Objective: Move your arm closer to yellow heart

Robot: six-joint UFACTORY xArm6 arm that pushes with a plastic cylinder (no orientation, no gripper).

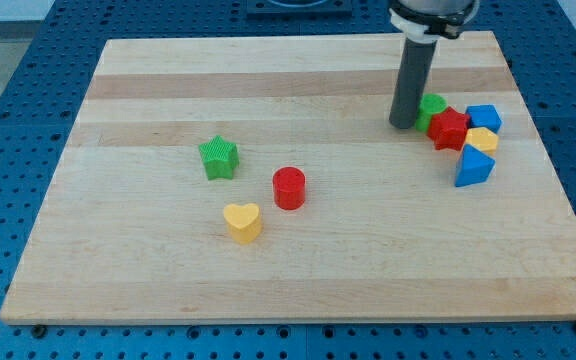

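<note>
The yellow heart lies on the wooden board, left of centre toward the view's bottom. My tip is the lower end of a dark rod at the view's upper right, far from the heart, up and to its right. The tip stands just left of a green block, close to it or touching it. A red cylinder sits just up and right of the heart. A green star sits above and left of the heart.
A cluster at the view's right holds a red star-like block, a blue block, a yellow block and a blue triangular block. The wooden board rests on a blue perforated table.
</note>
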